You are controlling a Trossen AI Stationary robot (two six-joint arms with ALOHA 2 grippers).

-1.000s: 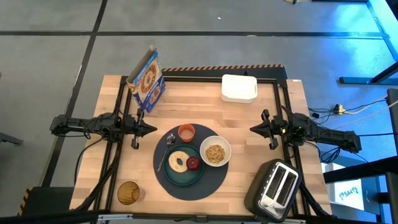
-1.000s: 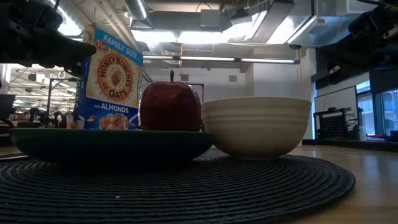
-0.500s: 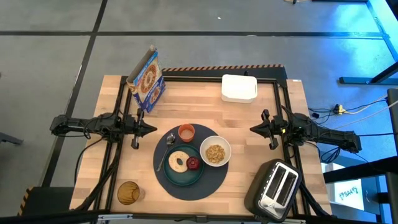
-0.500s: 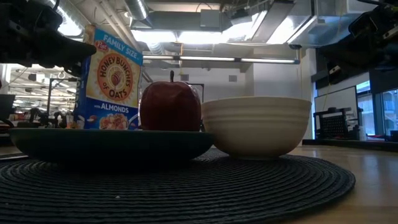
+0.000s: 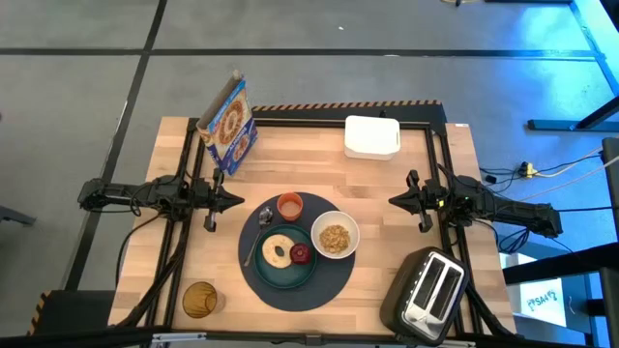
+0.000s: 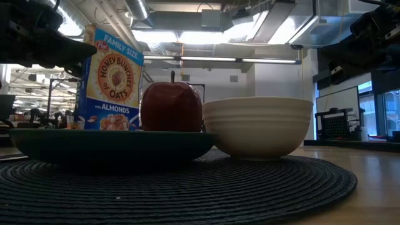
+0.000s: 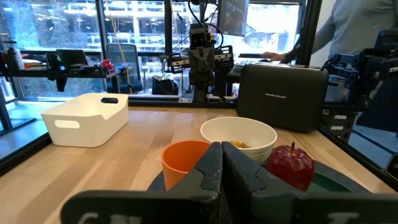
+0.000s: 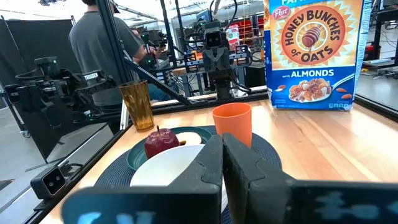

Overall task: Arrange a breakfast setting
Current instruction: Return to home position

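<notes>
Twice noted clenched, empty: left tool (image 5: 235, 202), right tool (image 5: 394, 200), flanking placemat (image 5: 332, 281). Found bagel (image 5: 277, 251), apple (image 5: 301, 254) on plate (image 5: 280, 278); bowl (image 5: 315, 232) right, cup (image 5: 290, 206) far.

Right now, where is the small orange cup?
In the high view, the orange cup stands at the top edge of the dark placemat, directly above the teal plate and left of the white bowl.

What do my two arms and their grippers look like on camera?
The left arm and right arm are matte black, slim and jointed. Each narrows to a pointed tip: the left gripper and the right gripper. Up close, the fingers are dark, blocky and faceted. Black cables trail from the arms along the table. No markings are readable.
</notes>
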